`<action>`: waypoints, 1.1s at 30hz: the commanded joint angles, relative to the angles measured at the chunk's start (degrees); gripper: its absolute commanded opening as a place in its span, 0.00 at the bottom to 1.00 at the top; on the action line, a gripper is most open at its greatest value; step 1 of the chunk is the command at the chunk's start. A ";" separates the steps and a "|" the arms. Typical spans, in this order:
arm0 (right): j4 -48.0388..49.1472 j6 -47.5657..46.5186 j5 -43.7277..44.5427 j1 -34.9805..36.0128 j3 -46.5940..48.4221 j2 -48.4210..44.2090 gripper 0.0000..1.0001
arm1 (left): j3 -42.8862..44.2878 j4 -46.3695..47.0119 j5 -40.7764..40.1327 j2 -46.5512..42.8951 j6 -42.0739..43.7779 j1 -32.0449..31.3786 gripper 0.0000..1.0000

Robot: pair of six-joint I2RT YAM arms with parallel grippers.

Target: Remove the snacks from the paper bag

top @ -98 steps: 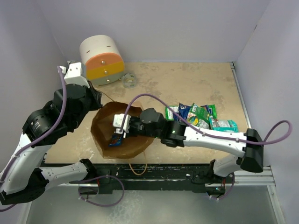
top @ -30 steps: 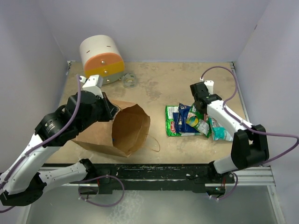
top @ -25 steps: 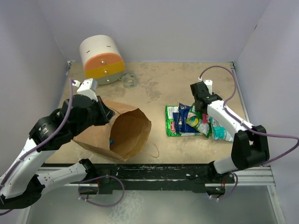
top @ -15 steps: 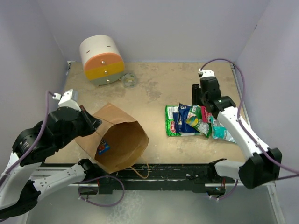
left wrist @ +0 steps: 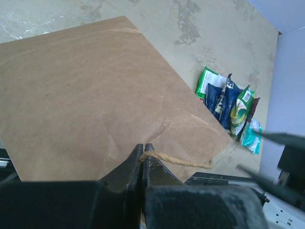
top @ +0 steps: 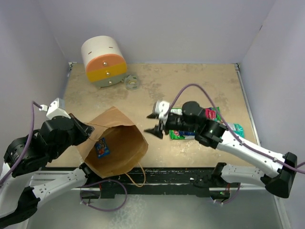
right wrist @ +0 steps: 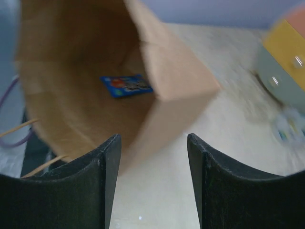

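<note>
Right jaws parted, empty, facing paper bag (top: pixel 119 148) mouth — left jaws pinching it.

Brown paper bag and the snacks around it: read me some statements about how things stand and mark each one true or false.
1. A blue snack packet lies inside the brown kraft paper bag. True.
2. The right gripper is clamped on a packet. False: its jaws are open and empty, facing the bag's mouth.
3. The left gripper is shut on the bag near its twisted paper handle. True.
4. The white, orange and yellow cylinder sits inside the bag. False: it is at the far left corner of the table, apart from the bag.
5. A pile of shiny green, blue and teal packets lies outside the bag. True.
</note>
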 commanded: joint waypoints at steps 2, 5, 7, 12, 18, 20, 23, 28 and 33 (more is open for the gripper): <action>3.38 -20.94 -13.08 11.11 0.52 1.83 0.59 | 0.39 4.62 0.61 2.48 -0.87 0.14 0.00; 0.33 -26.40 -11.59 16.93 4.04 7.55 0.57 | 0.59 5.30 1.20 3.87 0.52 0.14 0.00; 0.81 -29.12 -7.94 20.56 4.84 10.82 0.55 | 0.36 5.49 1.75 4.34 1.66 0.14 0.00; 6.76 -30.89 -1.31 25.11 5.70 18.90 0.49 | -2.87 6.04 4.17 3.92 1.37 0.14 0.00; 18.80 -29.69 3.04 27.04 3.81 27.34 0.37 | -4.73 9.09 5.62 4.70 0.41 0.14 0.00; 22.63 -29.81 2.97 27.05 2.90 29.47 0.37 | -4.38 9.56 6.46 5.22 0.75 0.14 0.00; 25.90 -29.93 5.08 27.05 3.26 33.62 0.39 | -4.18 9.68 7.56 5.68 1.01 0.15 0.00; 34.68 -30.17 9.44 27.05 2.43 38.95 0.43 | -3.43 9.82 7.24 4.77 0.99 0.14 0.00; 38.47 -29.01 11.09 27.05 4.61 43.78 0.46 | -3.54 10.30 8.12 4.10 1.58 0.14 0.00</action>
